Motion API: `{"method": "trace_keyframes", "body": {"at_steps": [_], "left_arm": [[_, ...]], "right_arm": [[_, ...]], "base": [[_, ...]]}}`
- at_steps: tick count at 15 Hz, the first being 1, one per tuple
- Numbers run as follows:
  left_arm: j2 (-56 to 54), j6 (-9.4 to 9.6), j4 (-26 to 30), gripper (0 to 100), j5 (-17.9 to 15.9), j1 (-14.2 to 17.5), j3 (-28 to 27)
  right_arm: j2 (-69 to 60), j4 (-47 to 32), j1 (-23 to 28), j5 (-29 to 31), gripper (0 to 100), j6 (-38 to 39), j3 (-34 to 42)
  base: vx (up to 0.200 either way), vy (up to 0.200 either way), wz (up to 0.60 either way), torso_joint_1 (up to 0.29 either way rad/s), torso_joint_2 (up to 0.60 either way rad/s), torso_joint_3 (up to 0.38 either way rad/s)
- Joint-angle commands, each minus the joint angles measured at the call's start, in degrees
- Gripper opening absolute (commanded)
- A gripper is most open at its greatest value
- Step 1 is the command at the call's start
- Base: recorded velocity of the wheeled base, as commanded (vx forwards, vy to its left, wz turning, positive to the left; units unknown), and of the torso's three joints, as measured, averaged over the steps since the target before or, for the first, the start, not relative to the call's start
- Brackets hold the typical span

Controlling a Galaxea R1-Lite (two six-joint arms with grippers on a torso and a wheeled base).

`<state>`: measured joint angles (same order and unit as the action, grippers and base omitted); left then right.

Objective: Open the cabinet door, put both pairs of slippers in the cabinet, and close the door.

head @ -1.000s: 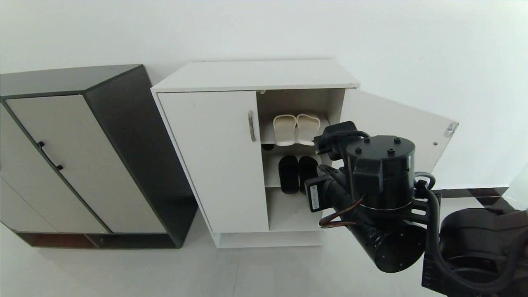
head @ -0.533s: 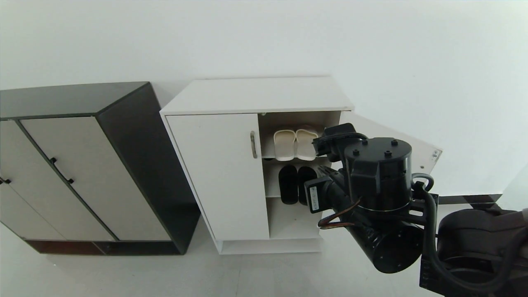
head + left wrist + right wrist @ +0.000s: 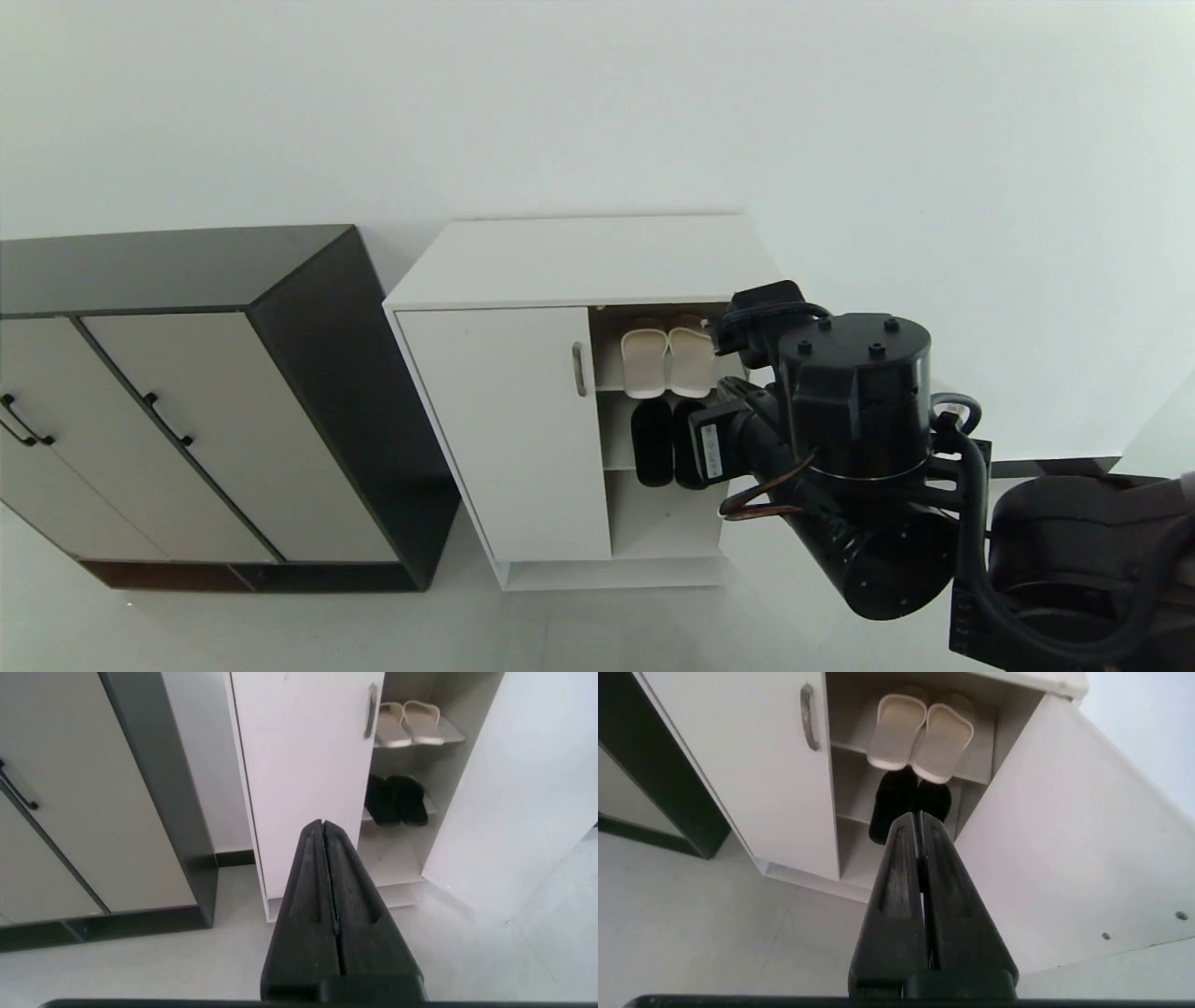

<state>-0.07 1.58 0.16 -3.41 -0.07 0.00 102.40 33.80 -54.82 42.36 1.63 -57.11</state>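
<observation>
Jaws pressed together and holding nothing, the left gripper (image 3: 322, 826) and right gripper (image 3: 921, 819) hang in front of the white cabinet (image 3: 579, 257). Inside it, white slippers (image 3: 920, 733) sit high up, with black slippers (image 3: 397, 798) directly beneath them. Its right door (image 3: 1064, 849) stands swung wide. That door looks like a stiff, light panel that should swing easily, and is best pushed flat near its free edge, away from the hinged side. Both pairs look soft and light. No writing can be read on the cabinet, door or slippers.
</observation>
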Motion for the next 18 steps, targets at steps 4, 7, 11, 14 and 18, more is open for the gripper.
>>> {"method": "trace_keyframes", "body": {"at_steps": [4, 7, 11, 14, 18], "left_arm": [[0.1, 0.00, 0.0, 0, 0.0, 0.0, 0.0], [0.1, 0.00, 0.0, 0, 0.0, 0.0, 0.0], [0.1, 0.00, 0.0, 0, 0.0, 0.0, 0.0], [0.1, 0.00, 0.0, 0, 0.0, 0.0, 0.0], [0.1, 0.00, 0.0, 0, 0.0, 0.0, 0.0]], "right_arm": [[-0.2, 0.2, 0.0, 0.0, 0, -1.5, 1.0], [-0.2, 0.2, 0.0, 0.0, 0, -2.1, 1.0], [-0.2, 0.2, 0.0, 0.0, 0, -2.1, 1.3], [-0.1, 0.2, 0.1, 0.0, 0, -2.1, 1.3], [0.2, 0.7, 4.8, -0.5, 0, -3.3, 0.7]], "base": [[0.000, 0.000, 0.00, 0.236, -0.53, -0.288], [0.000, 0.000, 0.00, 0.031, -0.06, -0.032], [0.000, 0.000, -0.30, 0.002, 0.00, 0.002], [0.000, 0.000, -0.60, 0.004, 0.00, -0.001], [0.000, 0.000, -0.15, 0.002, 0.00, -0.002]]}}
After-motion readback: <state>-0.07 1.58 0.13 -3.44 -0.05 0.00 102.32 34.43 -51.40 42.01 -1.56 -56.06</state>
